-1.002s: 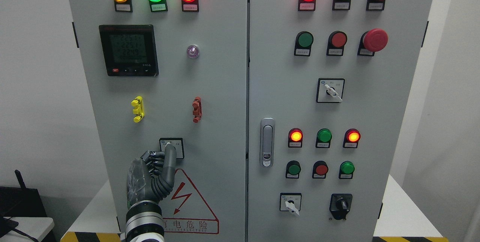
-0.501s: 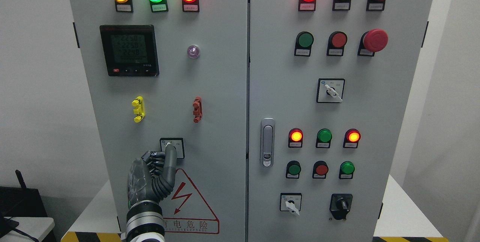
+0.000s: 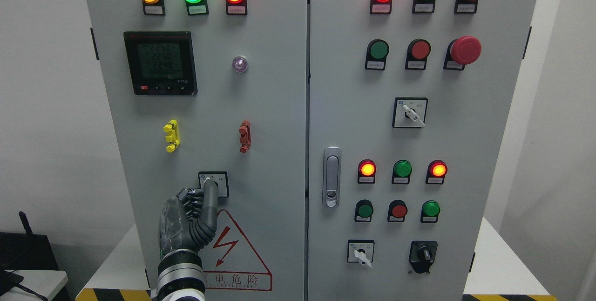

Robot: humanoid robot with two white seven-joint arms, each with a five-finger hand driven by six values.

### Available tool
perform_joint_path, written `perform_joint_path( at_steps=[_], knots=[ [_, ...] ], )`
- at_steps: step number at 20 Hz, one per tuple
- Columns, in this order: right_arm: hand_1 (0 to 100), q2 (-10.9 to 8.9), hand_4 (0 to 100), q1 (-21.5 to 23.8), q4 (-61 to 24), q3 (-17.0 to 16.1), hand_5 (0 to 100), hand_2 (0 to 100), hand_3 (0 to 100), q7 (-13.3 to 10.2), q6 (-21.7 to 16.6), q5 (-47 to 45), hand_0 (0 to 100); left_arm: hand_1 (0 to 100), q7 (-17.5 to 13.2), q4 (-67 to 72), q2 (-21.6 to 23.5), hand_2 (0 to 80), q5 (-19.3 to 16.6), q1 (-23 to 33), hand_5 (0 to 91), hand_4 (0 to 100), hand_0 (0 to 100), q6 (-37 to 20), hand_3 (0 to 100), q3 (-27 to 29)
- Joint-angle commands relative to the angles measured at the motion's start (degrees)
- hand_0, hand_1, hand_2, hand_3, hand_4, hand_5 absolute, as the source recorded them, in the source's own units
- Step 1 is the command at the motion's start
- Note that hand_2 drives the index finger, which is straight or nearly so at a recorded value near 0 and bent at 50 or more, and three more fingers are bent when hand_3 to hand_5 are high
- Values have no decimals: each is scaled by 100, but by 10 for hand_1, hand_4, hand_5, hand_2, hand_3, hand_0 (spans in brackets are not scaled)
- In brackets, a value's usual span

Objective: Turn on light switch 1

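One robot hand [image 3: 188,219], the left, rises from the lower left, fingers curled with one finger stretched up to touch the knob of the small rotary switch [image 3: 213,183] low on the left cabinet door [image 3: 274,119]. It grips nothing. No turn can be seen yet; whether the switch is on cannot be told. Just below sits one red warning triangle [image 3: 233,249]. Farther up this door: two clips, one digital meter [image 3: 160,62], one small clear lamp, three lit lamps. On the right door are three more rotary switches and one red mushroom button [image 3: 465,50].
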Motion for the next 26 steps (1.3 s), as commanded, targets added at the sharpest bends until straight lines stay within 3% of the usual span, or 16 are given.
perform_joint_path(
  at_steps=[1,14,24,26],
  knots=[
    [389,2,0,-5,0,97,0,0,0,-3,-5,-141,120,158,8,8,1,427,12,-1,865,877,672,1,809,4],
    [389,2,0,3,0,97,0,0,0,-3,-5,-141,120,98,8,17,1,428,21,-36,867,889,685,-8,828,4],
    [389,2,0,-5,0,97,0,0,0,-3,-5,-141,120,75,8,17,1,429,21,-36,869,892,604,-8,831,-5],
    [389,-7,0,3,0,97,0,0,0,-3,4,-141,120,73,8,17,1,429,21,-36,869,892,524,-8,831,-5]
  ],
)
